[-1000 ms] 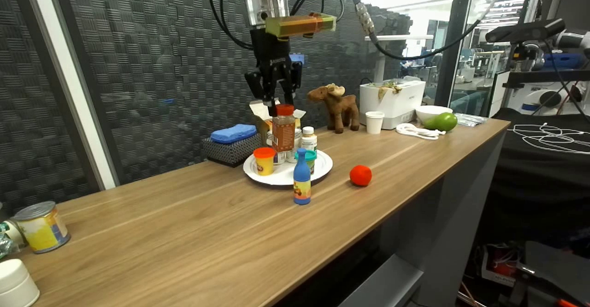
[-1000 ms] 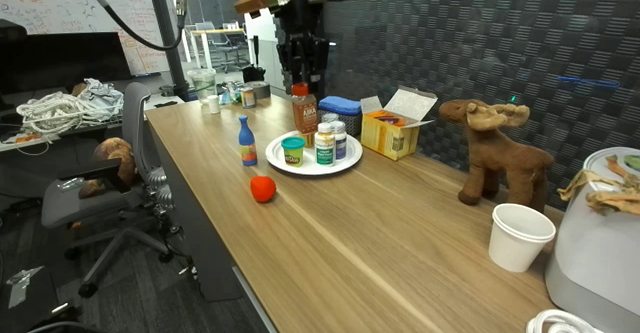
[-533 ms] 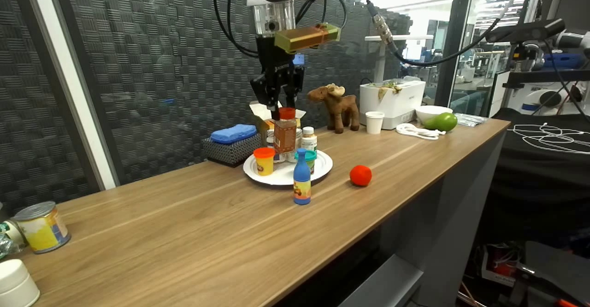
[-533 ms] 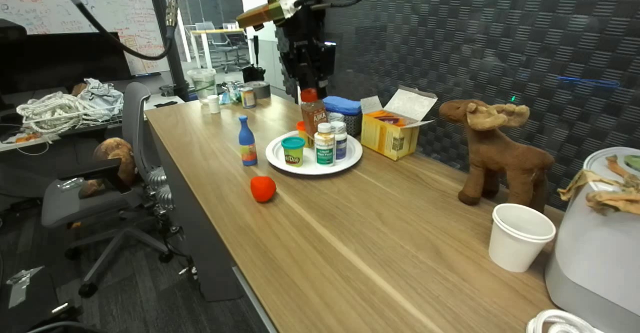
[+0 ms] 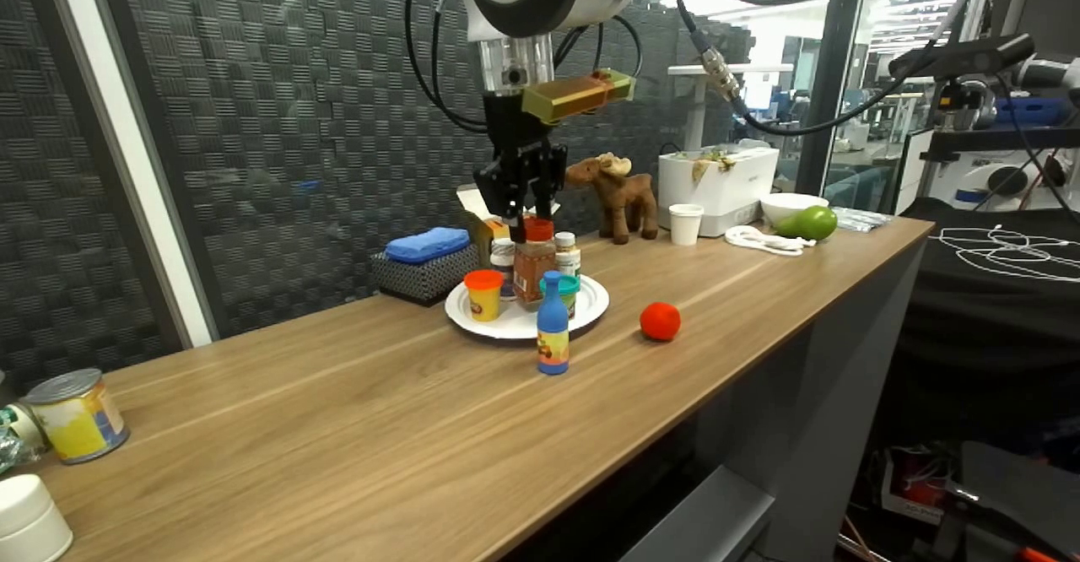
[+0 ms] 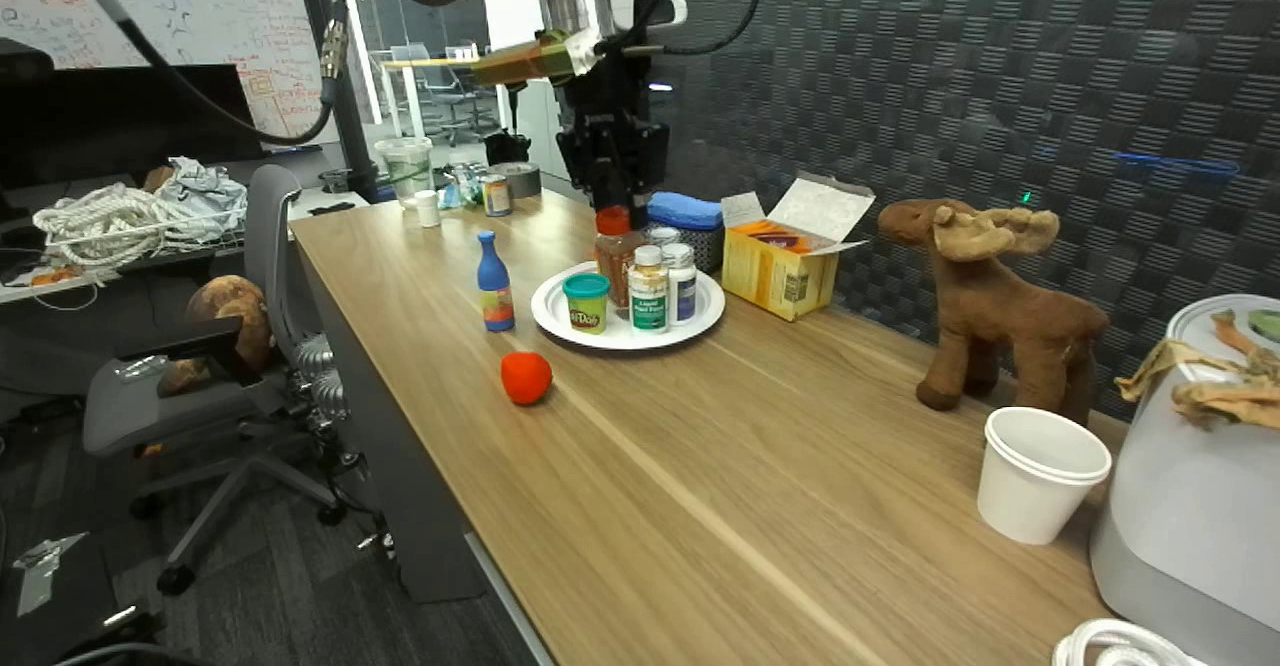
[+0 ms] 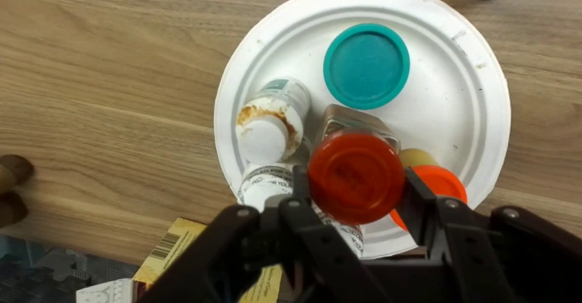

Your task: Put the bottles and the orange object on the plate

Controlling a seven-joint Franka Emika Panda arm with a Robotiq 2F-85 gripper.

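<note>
The gripper [image 7: 357, 178] is shut on the lid end of a reddish-brown jar [image 5: 530, 271] with an orange-red lid. The jar stands over the white plate [image 6: 560, 311], its base touching or just above it; I cannot tell which. On the plate sit a squat green tub [image 6: 587, 316] with a teal lid and a squat yellow tub [image 5: 485, 305] with an orange lid, seemingly the orange object. One finger partly covers that lid in the wrist view. A blue bottle [image 5: 553, 326] stands upright on the table, just off the plate's rim.
White bottles [image 6: 648, 296] crowd the plate beside the jar. A red ball [image 5: 661, 321] lies on the table. Behind the plate stand an open yellow box [image 6: 780, 266] and a dark basket topped with a blue cloth [image 5: 426, 245]. Farther along are a plush moose [image 6: 1000, 306] and paper cup [image 6: 1040, 476].
The arm has lowered the jar toward the plate, shifting it slightly right in an exterior view, in among the white bottles and tubs. The other objects have stayed put.
</note>
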